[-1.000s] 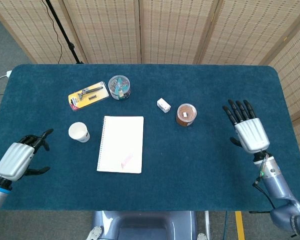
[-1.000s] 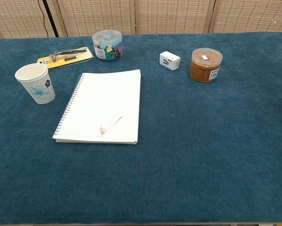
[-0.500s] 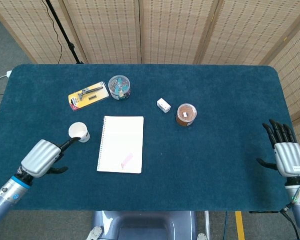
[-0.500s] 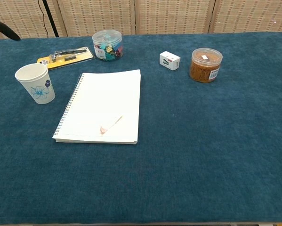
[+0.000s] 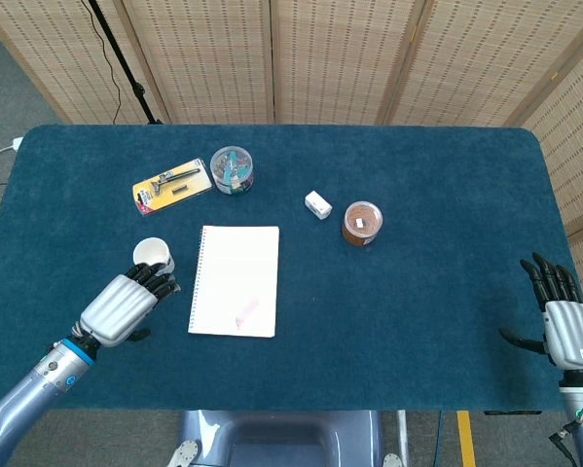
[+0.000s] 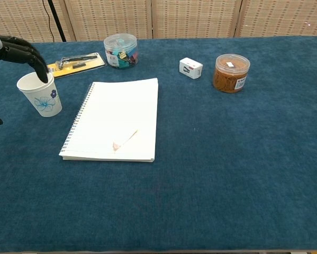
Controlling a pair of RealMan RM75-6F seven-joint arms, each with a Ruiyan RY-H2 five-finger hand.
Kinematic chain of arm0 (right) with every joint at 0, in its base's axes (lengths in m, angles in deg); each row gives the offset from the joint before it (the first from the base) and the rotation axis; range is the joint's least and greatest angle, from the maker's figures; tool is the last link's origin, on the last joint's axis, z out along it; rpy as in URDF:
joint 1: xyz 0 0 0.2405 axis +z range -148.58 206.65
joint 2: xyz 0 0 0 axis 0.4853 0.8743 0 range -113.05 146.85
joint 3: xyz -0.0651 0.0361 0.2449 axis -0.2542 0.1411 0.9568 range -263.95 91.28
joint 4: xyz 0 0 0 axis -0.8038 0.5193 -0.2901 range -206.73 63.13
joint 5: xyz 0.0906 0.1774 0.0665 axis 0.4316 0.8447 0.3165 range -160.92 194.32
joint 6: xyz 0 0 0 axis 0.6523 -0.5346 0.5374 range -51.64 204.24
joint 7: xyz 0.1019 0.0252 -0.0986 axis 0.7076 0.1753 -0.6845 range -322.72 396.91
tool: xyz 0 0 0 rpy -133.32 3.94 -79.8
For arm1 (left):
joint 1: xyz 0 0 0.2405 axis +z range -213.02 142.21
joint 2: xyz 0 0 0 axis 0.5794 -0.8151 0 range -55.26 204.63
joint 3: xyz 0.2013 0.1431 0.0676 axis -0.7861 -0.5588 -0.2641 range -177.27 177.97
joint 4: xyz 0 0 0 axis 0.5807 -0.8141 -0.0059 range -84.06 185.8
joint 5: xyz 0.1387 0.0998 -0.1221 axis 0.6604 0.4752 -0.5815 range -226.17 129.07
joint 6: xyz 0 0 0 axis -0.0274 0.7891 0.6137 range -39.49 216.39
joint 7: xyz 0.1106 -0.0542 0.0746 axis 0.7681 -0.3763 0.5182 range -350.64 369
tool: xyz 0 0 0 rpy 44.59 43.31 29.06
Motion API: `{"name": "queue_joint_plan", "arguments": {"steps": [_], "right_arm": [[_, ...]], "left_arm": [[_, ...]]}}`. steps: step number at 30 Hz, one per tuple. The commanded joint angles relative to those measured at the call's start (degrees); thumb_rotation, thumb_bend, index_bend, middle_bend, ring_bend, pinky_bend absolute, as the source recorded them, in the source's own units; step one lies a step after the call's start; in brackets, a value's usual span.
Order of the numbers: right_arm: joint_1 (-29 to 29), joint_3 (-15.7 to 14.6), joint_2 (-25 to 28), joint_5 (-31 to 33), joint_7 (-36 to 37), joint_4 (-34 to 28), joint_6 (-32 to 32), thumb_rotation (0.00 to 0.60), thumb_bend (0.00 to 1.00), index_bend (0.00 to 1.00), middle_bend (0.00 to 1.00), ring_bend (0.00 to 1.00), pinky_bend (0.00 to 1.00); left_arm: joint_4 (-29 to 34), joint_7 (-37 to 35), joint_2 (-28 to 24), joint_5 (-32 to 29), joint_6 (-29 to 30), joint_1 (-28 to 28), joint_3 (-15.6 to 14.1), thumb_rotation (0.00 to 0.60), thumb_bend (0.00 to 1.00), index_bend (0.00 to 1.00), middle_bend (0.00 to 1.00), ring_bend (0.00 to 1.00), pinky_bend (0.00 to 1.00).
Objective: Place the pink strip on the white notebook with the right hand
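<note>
Pink strip [image 5: 246, 311] lies on white notebook [image 5: 235, 268]; right hand [image 5: 566, 329] spread, empty, at desk's right edge; left hand [image 5: 124, 305] apparently empty.

Pink strip on my notebook, both hands off to the sides

The pink strip [image 5: 246, 311] lies on the lower right part of the white notebook [image 5: 235, 280], which sits flat on the blue surface [image 5: 408, 292]. My left hand [image 5: 126, 305] hovers just beside the paper cup [image 5: 153, 256], fingers reaching toward it, holding nothing. My right hand [image 5: 567, 326] is well apart at the surface's right edge, fingers spread and empty. Further back sit a razor pack [image 5: 172, 185], a clip tub [image 5: 232, 169], a small white box [image 5: 317, 204] and a brown jar [image 5: 362, 223].
</note>
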Motion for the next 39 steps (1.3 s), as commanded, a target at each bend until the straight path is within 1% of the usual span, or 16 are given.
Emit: {"name": "queue_joint_plan", "arguments": {"steps": [1, 3, 4, 8, 14, 17, 18, 21, 23, 26, 29, 32, 39], "right_arm": [[-0.3, 0.6, 0.1, -0.2, 0.4, 0.2, 0.2, 0.600, 0.00, 0.00, 0.00, 0.00, 0.00], [-0.5, 1.0, 0.2, -0.4, 0.7, 0.1, 0.2, 0.600, 0.00, 0.00, 0.00, 0.00, 0.00], [-0.5, 1.2, 0.2, -0.5, 1.1, -0.1, 0.4, 0.600, 0.00, 0.00, 0.00, 0.00, 0.00], [-0.8, 1.6, 0.3, -1.1, 1.4, -0.3, 0.8, 0.600, 0.00, 0.00, 0.00, 0.00, 0.00], [-1.1, 2.1, 0.4, -1.6, 2.2, -0.4, 1.5, 0.600, 0.00, 0.00, 0.00, 0.00, 0.00], [-1.2, 2.4, 0.4, -1.8, 2.6, -0.4, 1.7, 0.600, 0.00, 0.00, 0.00, 0.00, 0.00], [-1.3, 2.5, 0.5, -1.9, 2.7, -0.5, 1.7, 0.600, 0.00, 0.00, 0.00, 0.00, 0.00], [-1.6, 2.7, 0.5, -2.1, 3.0, -0.7, 1.8, 0.600, 0.00, 0.00, 0.00, 0.00, 0.00], [-1.6, 2.8, 0.5, -2.2, 3.1, -0.7, 2.0, 0.600, 0.00, 0.00, 0.00, 0.00, 0.00], [-1.7, 2.9, 0.5, -2.5, 3.3, -0.8, 2.1, 0.600, 0.00, 0.00, 0.00, 0.00, 0.00], [-1.8, 3.1, 0.5, -2.7, 3.3, -0.8, 2.3, 0.600, 0.00, 0.00, 0.00, 0.00, 0.00], [-1.9, 3.3, 0.5, -2.9, 3.4, -0.9, 2.4, 0.600, 0.00, 0.00, 0.00, 0.00, 0.00], [-2.1, 3.5, 0.3, -3.4, 3.4, -1.1, 2.9, 0.600, 0.00, 0.00, 0.00, 0.00, 0.00]], "left_arm": [[2.9, 7.0, 1.3, -6.4, -1.6, -1.3, 0.7, 0.600, 0.00, 0.34, 0.00, 0.00, 0.00], [3.1, 9.0, 2.1, -8.3, -2.0, -1.9, 0.6, 0.600, 0.00, 0.36, 0.00, 0.00, 0.00], [2.7, 9.8, 3.4, -9.5, -3.1, -2.9, 0.6, 0.600, 0.00, 0.36, 0.00, 0.00, 0.00], [3.0, 10.1, 5.4, -12.2, -4.9, -4.7, 0.5, 0.600, 0.00, 0.37, 0.00, 0.00, 0.00], [3.5, 11.2, 7.9, -14.6, -5.5, -6.6, 0.3, 0.600, 0.00, 0.37, 0.00, 0.00, 0.00], [3.0, 12.3, 9.9, -16.4, -5.4, -7.7, 0.4, 0.594, 0.00, 0.37, 0.00, 0.00, 0.00], [2.8, 12.9, 10.9, -17.4, -5.4, -8.2, 0.4, 0.585, 0.00, 0.36, 0.00, 0.00, 0.00], [2.3, 14.3, 13.2, -20.2, -5.2, -9.3, 0.2, 0.510, 0.00, 0.35, 0.00, 0.00, 0.00], [2.2, 14.7, 14.0, -21.7, -5.0, -9.7, 0.1, 0.442, 0.00, 0.35, 0.00, 0.00, 0.00], [2.1, 14.6, 15.2, -24.1, -4.6, -10.5, 0.3, 0.360, 0.00, 0.35, 0.00, 0.00, 0.00], [1.7, 14.2, 16.2, -25.4, -4.1, -11.1, 0.4, 0.315, 0.00, 0.35, 0.00, 0.00, 0.00], [1.1, 13.3, 17.1, -25.9, -3.7, -11.6, 0.2, 0.288, 0.00, 0.35, 0.00, 0.00, 0.00], [-1.2, 14.3, 19.5, -29.4, -3.1, -13.3, -0.3, 0.285, 0.00, 0.35, 0.00, 0.00, 0.00]]}}
